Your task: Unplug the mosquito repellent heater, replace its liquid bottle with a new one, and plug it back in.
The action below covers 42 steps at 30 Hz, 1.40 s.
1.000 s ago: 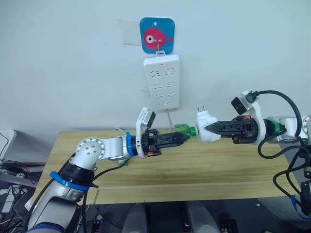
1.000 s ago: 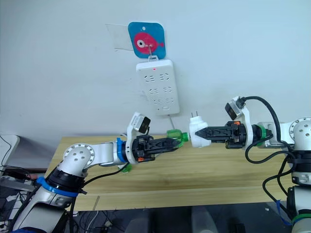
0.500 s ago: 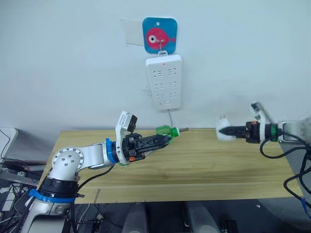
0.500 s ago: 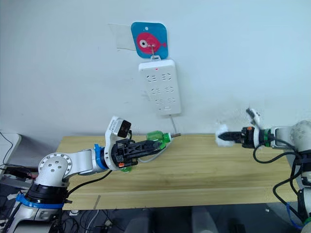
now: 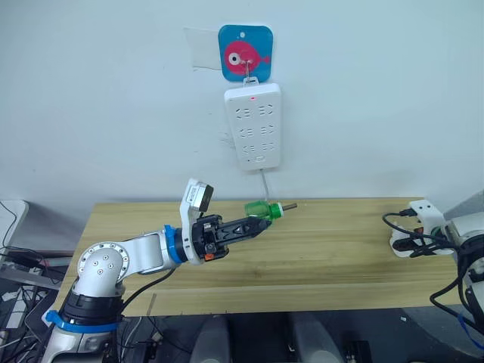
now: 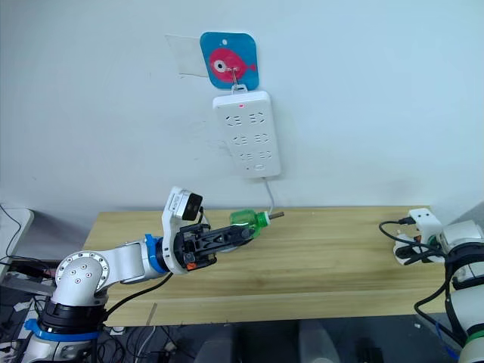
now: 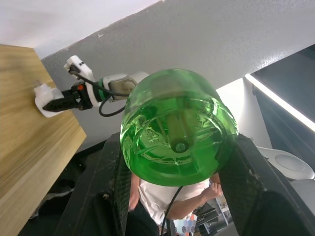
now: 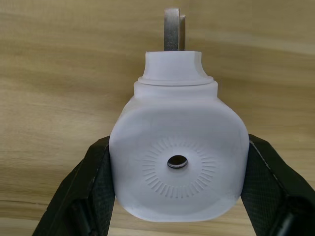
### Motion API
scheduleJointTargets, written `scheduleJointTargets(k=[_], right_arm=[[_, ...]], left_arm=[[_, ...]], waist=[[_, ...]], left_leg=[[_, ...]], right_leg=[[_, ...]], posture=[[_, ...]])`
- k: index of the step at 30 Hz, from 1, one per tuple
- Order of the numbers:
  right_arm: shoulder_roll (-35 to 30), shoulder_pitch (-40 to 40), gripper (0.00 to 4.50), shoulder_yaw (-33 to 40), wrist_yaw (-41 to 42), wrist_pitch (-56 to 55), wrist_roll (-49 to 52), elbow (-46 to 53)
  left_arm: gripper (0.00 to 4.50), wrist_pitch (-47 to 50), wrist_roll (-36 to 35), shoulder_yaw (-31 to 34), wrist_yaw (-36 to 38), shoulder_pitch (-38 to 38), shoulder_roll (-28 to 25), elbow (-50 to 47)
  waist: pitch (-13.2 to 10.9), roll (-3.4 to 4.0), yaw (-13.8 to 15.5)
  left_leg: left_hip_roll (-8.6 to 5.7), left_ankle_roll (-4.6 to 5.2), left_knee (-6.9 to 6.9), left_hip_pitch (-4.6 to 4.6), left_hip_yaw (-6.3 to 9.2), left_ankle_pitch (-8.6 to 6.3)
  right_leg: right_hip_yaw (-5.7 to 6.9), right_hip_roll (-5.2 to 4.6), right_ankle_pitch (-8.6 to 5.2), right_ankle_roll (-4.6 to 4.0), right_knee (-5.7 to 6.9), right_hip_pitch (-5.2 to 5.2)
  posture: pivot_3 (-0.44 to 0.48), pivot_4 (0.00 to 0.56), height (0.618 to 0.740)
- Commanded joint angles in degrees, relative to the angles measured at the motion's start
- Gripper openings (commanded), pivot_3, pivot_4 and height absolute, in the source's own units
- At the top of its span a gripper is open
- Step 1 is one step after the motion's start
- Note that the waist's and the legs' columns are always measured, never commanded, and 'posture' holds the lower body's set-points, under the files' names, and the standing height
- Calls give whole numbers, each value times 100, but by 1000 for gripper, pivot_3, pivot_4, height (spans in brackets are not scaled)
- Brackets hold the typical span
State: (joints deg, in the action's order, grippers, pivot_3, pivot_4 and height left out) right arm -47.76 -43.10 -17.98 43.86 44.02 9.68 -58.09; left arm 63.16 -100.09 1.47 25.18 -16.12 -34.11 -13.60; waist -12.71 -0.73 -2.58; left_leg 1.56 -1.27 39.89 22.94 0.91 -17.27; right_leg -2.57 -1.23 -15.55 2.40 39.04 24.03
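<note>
My left gripper (image 5: pixel 252 222) is shut on a small green liquid bottle (image 5: pixel 259 209), held above the middle of the wooden table (image 5: pixel 325 261) with its neck and wick pointing right. The left wrist view shows the bottle's green base (image 7: pixel 177 129) between the two black fingers. At the table's far right end my right gripper (image 5: pixel 401 246) is shut on the white mosquito repellent heater (image 8: pixel 177 157). Its round face has a dark centre hole, its metal prongs (image 8: pixel 172 28) point away from the wrist, and no bottle is in it. It sits low over the wood.
A long white power strip (image 5: pixel 253 125) with a red light hangs on the wall under a blue fish hook (image 5: pixel 246 53), its cable dropping behind the table. The heater and right arm (image 7: pixel 74 94) also appear in the left wrist view.
The green bottle and the heater have come apart. My right arm swung right and down to the table's end with the heater. My left arm drew back left with the bottle.
</note>
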Motion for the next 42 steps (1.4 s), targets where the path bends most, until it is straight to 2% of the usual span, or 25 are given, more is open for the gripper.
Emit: scheduleJointTargets(k=[1,6,10,11,15,21,23,25,29,33,40,42], right_arm=[[19,-164,2965,280,108,-11,-212,-196],[84,-184,2965,523,133,134,-401,-344],[45,-176,4332,674,277,273,-499,-309],[30,-190,4475,714,308,320,-512,-285],[-224,-179,4475,718,720,712,-523,146],[-1054,144,4475,942,1413,2030,-81,2252],[-1308,439,4475,1199,1653,2715,373,3209],[-1318,833,4475,1853,1769,3380,1022,4265],[-332,1412,4475,3590,1455,4364,1988,5980],[1258,1491,4475,4871,477,4848,2930,6719],[3438,1359,4475,6024,-2561,4848,5573,7190],[4055,1314,4475,6220,-3473,4848,6161,7315]], left_arm=[[2139,-31,-28,148,67,37,-30,-188],[2139,20,7,165,163,16,-53,-167],[2139,51,51,130,248,-23,-39,-143],[2139,62,76,127,280,-29,-39,-127],[2139,110,288,95,491,-63,-25,-37],[2139,164,640,103,869,-113,32,74],[2139,141,854,94,1025,-94,39,55],[2139,-97,1447,13,1328,-27,44,-109],[2139,-1216,3032,-245,1639,-30,362,-306],[2139,-2451,4492,-572,1722,-205,881,-143],[2139,-3782,6146,-946,1633,-578,1533,159],[2139,-3897,6330,-1002,1620,-618,1659,201]], waist=[[-1,-1,9],[-1,-1,65],[-2,0,69],[-2,0,67],[-2,3,57],[-2,12,21],[-1,13,8],[0,11,-13],[0,11,-78],[7,6,-108],[8,7,-136],[8,8,-163]], left_leg=[[0,0,0,0,-1,0],[-1,0,-1,1,0,0],[-1,0,-1,1,0,0],[-1,0,-1,1,-1,0],[-2,0,-1,1,-2,0],[-2,0,-1,3,1,0],[-2,0,-2,4,4,0],[-1,0,-3,3,8,0],[-1,-1,-2,0,11,0],[-2,-6,-2,-7,11,3],[-1,-8,-5,-1,6,4],[0,-7,-8,2,5,4]], right_leg=[[0,-3,0,0,-1,0],[2,-5,0,0,-4,-1],[2,-6,0,0,-4,-2],[1,-6,0,0,-4,-1],[1,-5,0,0,-4,-1],[3,-7,0,0,-5,1],[6,-6,0,0,-6,0],[9,-1,-1,1,-6,-1],[11,6,0,1,-7,-7],[8,10,1,2,-7,-18],[8,3,1,2,-10,-16],[7,3,1,2,-8,-10]], posture=[[8,248,740],[2,247,740],[-12,242,740],[-22,239,740],[-47,227,740],[-88,203,740],[-117,194,740],[-134,193,740],[-164,193,740],[-175,183,740],[-156,185,740],[-157,186,740]])
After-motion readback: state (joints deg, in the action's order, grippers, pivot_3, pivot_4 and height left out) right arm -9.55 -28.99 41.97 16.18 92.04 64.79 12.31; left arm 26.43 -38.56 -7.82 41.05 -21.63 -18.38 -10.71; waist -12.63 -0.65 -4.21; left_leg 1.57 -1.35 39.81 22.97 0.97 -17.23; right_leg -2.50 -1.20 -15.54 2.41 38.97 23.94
